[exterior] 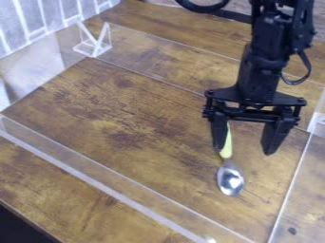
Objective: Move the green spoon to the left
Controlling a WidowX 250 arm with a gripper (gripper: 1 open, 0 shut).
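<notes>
Green spoon shows a yellow-green handle and shiny silver bowl, near the black gripper, jaws spread wide.

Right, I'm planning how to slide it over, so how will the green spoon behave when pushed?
The spoon will probably move as one stiff piece, its slim plastic handle and metal bowl looking rigid. It may swivel rather than slide straight if pushed at one end, being long and narrow. The shiny bowl looks smooth, so it could slip easily across the wooden table.

A brown wooden tabletop with visible grain lies under soft light, bordered by clear transparent plastic strips; white vertical slats stand at the upper left
</notes>
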